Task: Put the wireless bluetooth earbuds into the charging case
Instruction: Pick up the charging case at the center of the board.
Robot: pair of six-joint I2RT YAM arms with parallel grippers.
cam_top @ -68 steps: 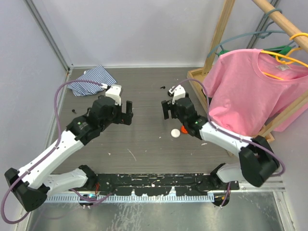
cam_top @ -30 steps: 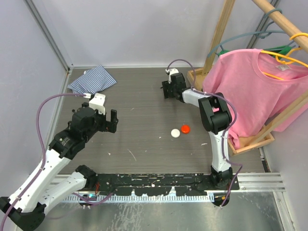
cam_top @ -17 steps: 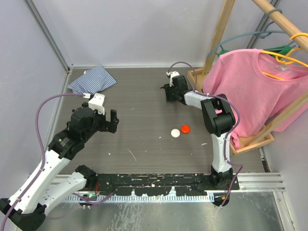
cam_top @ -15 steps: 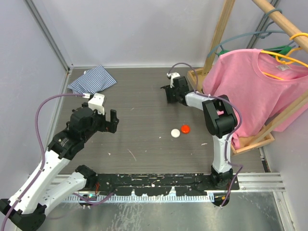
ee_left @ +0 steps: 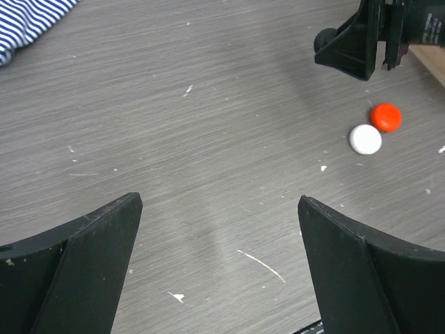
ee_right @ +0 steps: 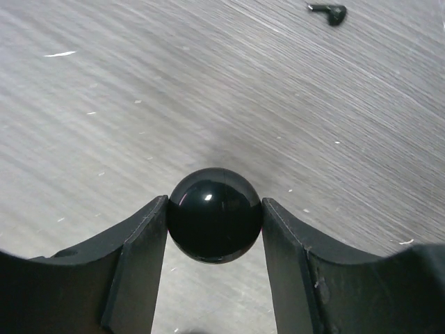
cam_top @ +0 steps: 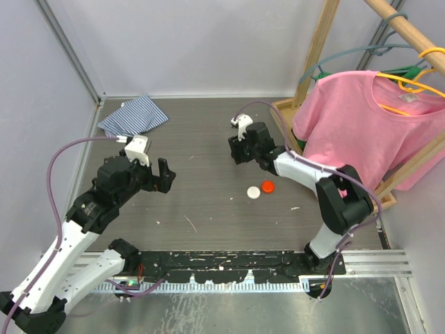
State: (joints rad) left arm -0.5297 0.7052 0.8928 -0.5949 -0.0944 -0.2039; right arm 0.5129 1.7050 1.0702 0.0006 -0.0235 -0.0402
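Fingers of the right gripper [cam_top: 237, 150] are clamped on a glossy black round case [ee_right: 214, 216], one pad pressed against each side of it. A soft shadow lies on the grey wood-grain tabletop [cam_top: 201, 209] just past the case. I cannot tell whether the case is clear of the surface.

The white round case [cam_top: 254, 193] serves as the reference for the rest. It lies flat on the tabletop near the middle. The red round case [cam_top: 268, 186] sits just beside it on the right and a little farther back, and the two look to be touching or nearly so. The right gripper with its black case is behind the white case, toward the back wall and slightly to the left, well apart from it.

A black earbud [ee_right: 328, 12] with a short stem lies on its side on the tabletop. The right wrist view shows it ahead of the held case and apart from it. The white case is outside that view, so the earbud can only be placed on the far side of the gripper from it.

The left gripper [ee_left: 217, 209] is well to the left of the white case, its fingers spread wide with only bare tabletop between them.

A blue-striped cloth [cam_top: 132, 117] lies crumpled far to the back left of the white case. A pink T-shirt [cam_top: 361, 132] hangs on a wooden rack [cam_top: 316, 49] to its right.
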